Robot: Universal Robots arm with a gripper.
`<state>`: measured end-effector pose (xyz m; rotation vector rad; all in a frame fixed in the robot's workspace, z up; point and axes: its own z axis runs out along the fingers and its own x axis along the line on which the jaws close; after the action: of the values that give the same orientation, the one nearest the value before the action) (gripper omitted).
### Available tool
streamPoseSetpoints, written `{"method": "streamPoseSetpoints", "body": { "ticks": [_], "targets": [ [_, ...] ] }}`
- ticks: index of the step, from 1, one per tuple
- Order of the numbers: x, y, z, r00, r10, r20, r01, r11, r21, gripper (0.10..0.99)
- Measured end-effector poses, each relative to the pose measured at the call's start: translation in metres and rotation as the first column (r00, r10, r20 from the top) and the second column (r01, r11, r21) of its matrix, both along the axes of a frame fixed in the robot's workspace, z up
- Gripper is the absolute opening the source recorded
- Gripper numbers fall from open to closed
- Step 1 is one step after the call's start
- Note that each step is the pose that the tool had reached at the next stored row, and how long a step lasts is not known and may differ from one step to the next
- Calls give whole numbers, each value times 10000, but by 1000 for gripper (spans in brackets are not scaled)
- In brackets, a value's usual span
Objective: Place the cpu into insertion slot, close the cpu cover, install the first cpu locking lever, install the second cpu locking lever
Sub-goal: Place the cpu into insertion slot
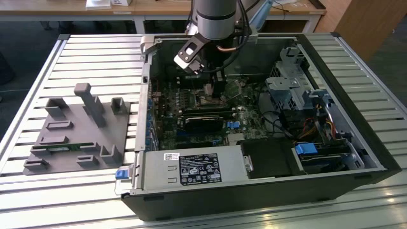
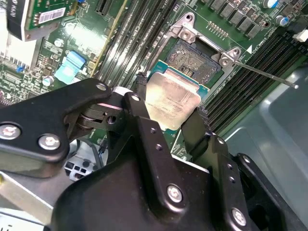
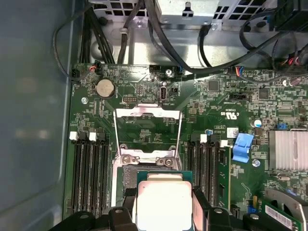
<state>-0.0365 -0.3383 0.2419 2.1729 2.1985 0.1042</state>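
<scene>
The slatted worktop (image 1: 95, 52) carries an open computer case (image 1: 254, 200). Inside, the end effector (image 2: 170, 96) hangs over the green board. The cpu cover (image 3: 147, 112) lies flipped open beside the insertion slot (image 2: 195, 62). Over that slot the end effector pinches the cpu (image 2: 173, 103) by opposite edges.

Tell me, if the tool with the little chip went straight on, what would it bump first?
Probably the insertion slot: the tool holds the cpu over it, so the cpu would touch first, though depth is unclear.

Matt metal cpu (image 3: 163, 207), shiny metal cpu cover (image 3: 147, 113)
</scene>
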Motion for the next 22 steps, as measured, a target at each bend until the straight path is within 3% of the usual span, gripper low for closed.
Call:
{"method": "streamPoseSetpoints", "body": {
  "ticks": [22],
  "targets": [
    [-13,10,-84,10000,38,-1,-38,10000,8,541]
  ]
}}
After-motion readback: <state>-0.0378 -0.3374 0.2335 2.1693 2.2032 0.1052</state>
